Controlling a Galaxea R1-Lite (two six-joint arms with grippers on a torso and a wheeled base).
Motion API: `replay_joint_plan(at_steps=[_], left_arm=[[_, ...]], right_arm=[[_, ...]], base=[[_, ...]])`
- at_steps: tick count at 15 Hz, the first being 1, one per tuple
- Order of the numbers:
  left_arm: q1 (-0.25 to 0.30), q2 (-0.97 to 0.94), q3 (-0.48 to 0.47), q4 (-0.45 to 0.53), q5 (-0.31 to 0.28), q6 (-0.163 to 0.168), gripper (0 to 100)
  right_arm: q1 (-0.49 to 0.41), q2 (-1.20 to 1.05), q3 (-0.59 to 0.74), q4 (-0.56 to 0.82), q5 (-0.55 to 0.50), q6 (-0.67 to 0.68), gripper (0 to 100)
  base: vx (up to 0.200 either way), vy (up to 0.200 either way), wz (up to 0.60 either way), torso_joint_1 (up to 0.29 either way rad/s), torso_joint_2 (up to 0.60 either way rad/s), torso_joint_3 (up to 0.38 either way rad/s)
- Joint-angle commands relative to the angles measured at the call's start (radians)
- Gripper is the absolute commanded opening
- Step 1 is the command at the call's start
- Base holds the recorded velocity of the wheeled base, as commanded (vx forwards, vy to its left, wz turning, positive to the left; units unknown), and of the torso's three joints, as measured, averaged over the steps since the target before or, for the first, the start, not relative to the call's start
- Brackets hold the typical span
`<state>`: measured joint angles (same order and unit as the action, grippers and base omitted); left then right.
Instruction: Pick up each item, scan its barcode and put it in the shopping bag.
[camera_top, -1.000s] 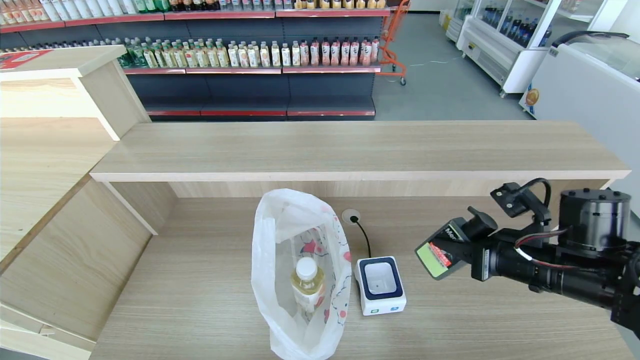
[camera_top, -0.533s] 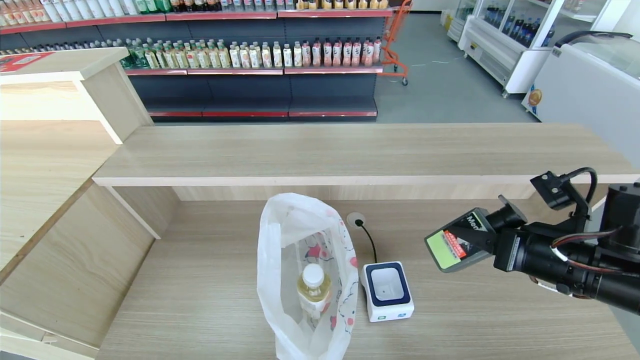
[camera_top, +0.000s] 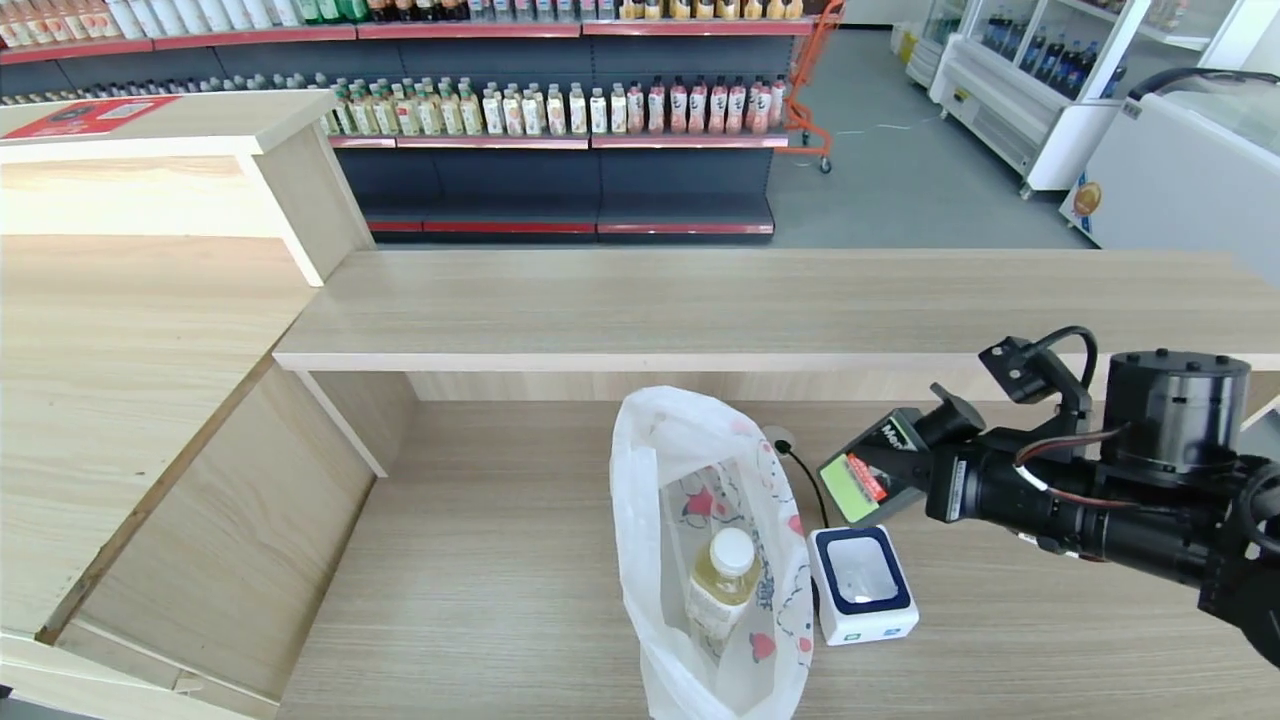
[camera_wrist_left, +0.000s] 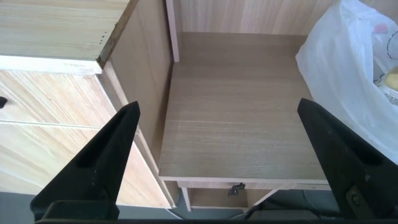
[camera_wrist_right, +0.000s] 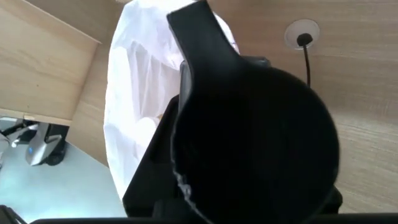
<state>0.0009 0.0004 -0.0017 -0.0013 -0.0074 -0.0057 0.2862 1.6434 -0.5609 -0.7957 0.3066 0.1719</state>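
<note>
My right gripper (camera_top: 905, 462) is shut on a dark box (camera_top: 868, 468) with a green and red label, held in the air just behind the white barcode scanner (camera_top: 862, 597) and beside the bag's rim. The box looms dark and close (camera_wrist_right: 249, 137) in the right wrist view. The white printed shopping bag (camera_top: 700, 540) stands open on the lower counter, and a yellow drink bottle (camera_top: 722, 580) with a white cap stands inside it. My left gripper (camera_wrist_left: 224, 162) hangs open over the counter's left end, with the bag (camera_wrist_left: 354, 81) off to its side.
A black cable runs from the scanner to a round port (camera_top: 778, 440) in the counter. A raised wooden ledge (camera_top: 700, 310) runs along the back and a wooden side wall (camera_top: 250, 520) closes the left. Bare counter (camera_top: 480, 600) lies left of the bag.
The head camera has swung, shifting the whole scene to the right. Relative to the scanner, my right gripper has carried the box leftward, from off to its right to just behind it.
</note>
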Motion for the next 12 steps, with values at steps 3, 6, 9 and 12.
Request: replay_joint_plan(at_steps=[3, 6, 9, 12], left_arm=[[0.001, 0.000, 0.000, 0.000, 0.000, 0.000, 100], [0.001, 0.000, 0.000, 0.000, 0.000, 0.000, 100], [0.001, 0.000, 0.000, 0.000, 0.000, 0.000, 100], [0.001, 0.000, 0.000, 0.000, 0.000, 0.000, 100]], right_arm=[[0.027, 0.282, -0.200, -0.016, 0.000, -0.111, 0], [0.091, 0.417, -0.295, -0.088, 0.005, -0.160, 0], [0.133, 0.518, -0.312, -0.154, 0.003, -0.250, 0], [0.159, 0.610, -0.358, -0.246, 0.003, -0.285, 0]], base=[[0.000, 0.000, 0.00, 0.000, 0.00, 0.000], [0.000, 0.000, 0.00, 0.000, 0.00, 0.000], [0.000, 0.000, 0.00, 0.000, 0.00, 0.000], [0.000, 0.000, 0.00, 0.000, 0.00, 0.000]])
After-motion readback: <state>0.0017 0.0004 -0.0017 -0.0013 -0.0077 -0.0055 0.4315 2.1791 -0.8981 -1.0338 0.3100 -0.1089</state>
